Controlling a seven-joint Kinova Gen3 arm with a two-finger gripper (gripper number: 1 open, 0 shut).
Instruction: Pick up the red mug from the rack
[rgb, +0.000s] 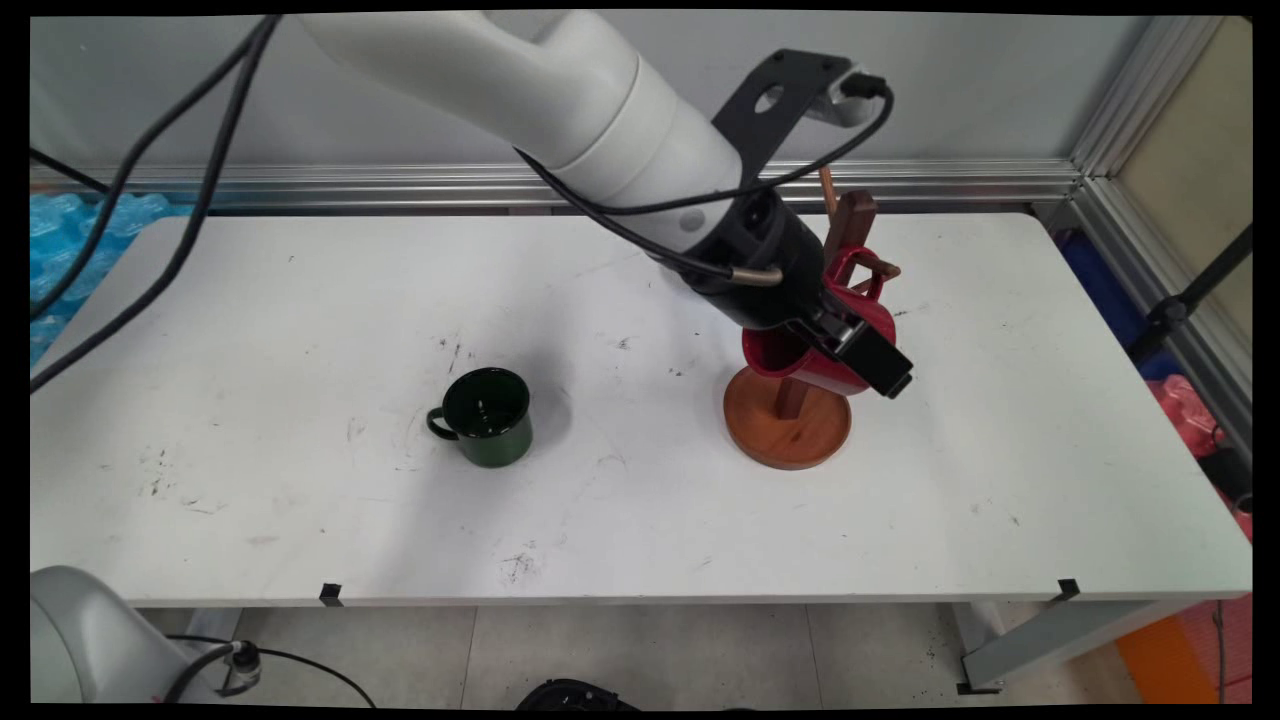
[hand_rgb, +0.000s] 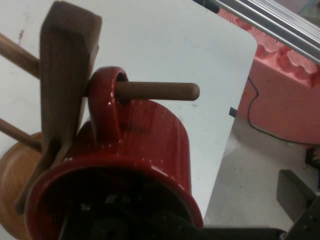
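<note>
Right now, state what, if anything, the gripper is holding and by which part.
The gripper holds nothing; it is open around the red mug's rim wall, one finger inside the mouth and one outside; the mug's handle is looped over the wooden rack's peg.

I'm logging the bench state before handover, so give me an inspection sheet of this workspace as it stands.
Surface: white table, scuffed with dark marks, black tape tabs on its near edge.
Things: glossy red mug tilted on its side, its handle threaded over a peg of the wooden mug tree with a round base; dark green enamel mug upright, standing apart to the left.
Clutter: nothing seen on the table.
Claw: black claw at the red mug's rim, one finger outside the wall; open around it.
Cables: black cables hang from the arm over the table's left side.
Surroundings: aluminium frame rails, blue wrap at left, pink and orange items at right.
</note>
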